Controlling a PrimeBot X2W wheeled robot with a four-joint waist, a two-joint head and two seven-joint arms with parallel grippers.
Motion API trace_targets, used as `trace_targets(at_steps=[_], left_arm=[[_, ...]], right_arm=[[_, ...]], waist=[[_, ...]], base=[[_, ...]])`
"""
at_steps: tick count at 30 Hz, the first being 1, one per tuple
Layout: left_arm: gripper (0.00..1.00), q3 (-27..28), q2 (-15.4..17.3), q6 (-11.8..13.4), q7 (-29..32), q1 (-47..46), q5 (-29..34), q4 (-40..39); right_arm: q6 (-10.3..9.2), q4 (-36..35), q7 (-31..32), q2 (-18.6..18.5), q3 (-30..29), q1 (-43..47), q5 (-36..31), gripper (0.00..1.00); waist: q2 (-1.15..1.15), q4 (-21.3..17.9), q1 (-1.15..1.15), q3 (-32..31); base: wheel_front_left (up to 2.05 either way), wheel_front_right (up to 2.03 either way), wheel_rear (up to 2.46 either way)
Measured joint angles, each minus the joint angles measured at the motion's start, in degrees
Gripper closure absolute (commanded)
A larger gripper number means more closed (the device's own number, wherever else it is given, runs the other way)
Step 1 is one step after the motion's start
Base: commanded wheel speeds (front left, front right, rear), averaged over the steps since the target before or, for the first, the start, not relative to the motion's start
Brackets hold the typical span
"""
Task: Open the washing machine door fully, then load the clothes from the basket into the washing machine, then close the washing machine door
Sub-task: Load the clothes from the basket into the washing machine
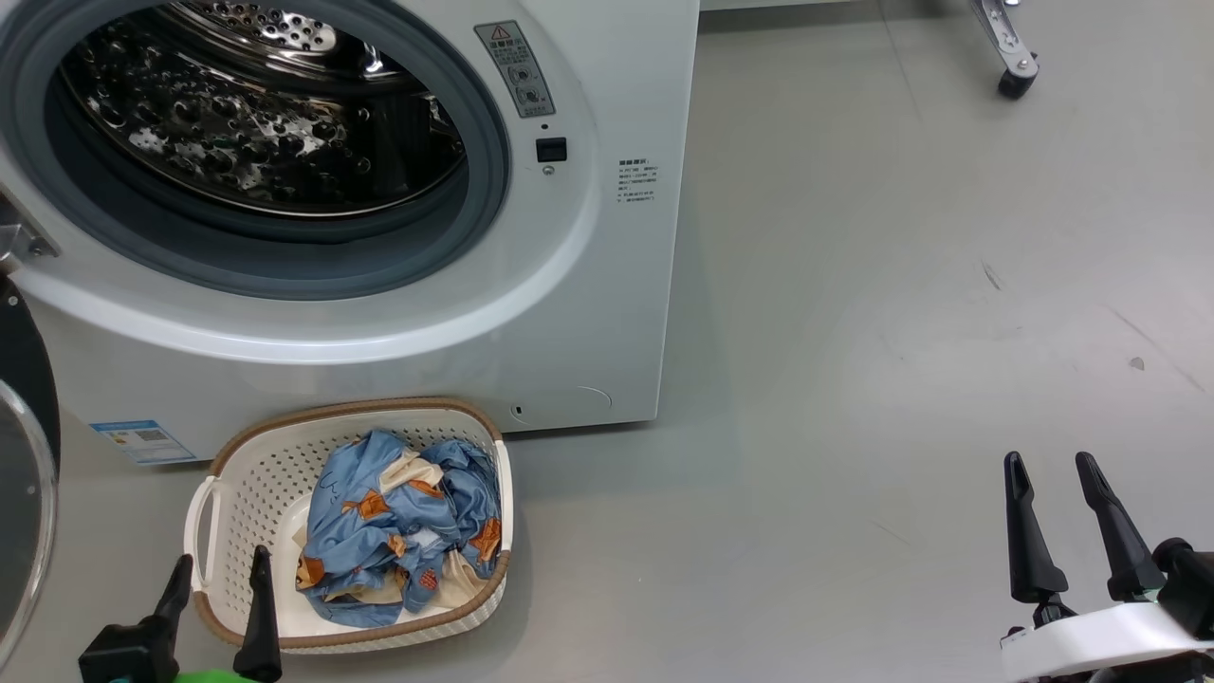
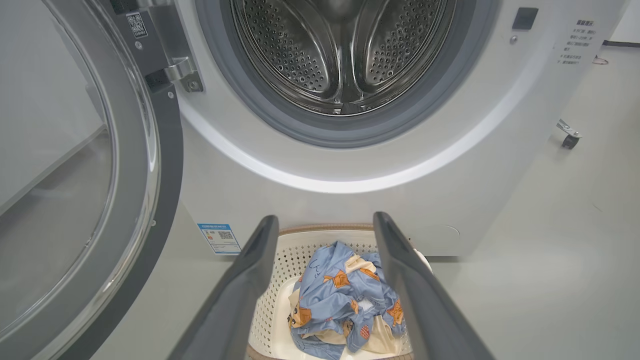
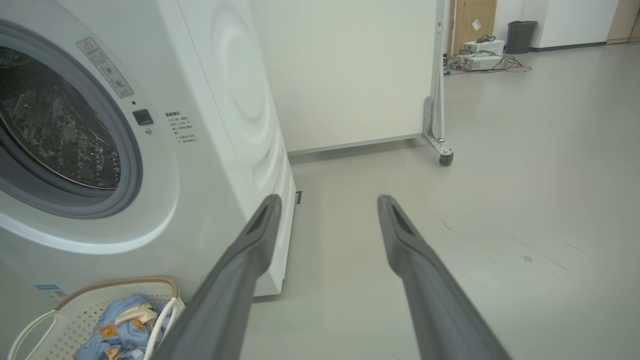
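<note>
A smooth pale grey floor (image 1: 901,332) with a few dark scuffs spreads to the right. A white partition panel (image 3: 350,75) stands on a metal leg with a caster (image 3: 445,159). Far right are a wooden door (image 3: 474,20), a dark bin (image 3: 521,36), and white equipment boxes with cables (image 3: 480,55) on the floor.

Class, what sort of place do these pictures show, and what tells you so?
Probably a lab or test room, not a home: the washing machine stands on open grey floor beside a wheeled partition, with electronic gear and cables beyond.
</note>
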Motion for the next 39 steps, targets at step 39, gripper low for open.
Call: trace_targets(at_steps=[39], left_arm=[[0.00,-0.3,9.2,0.0,16.2,-17.0,-10.5,8.4]], right_arm=[[0.00,-0.6,0.0,3.2,4.6,-12.9,0.6,0.00]], waist=[[0.00,-10.8,0.01,20.4]], base=[[0.00,0.00,0.00]])
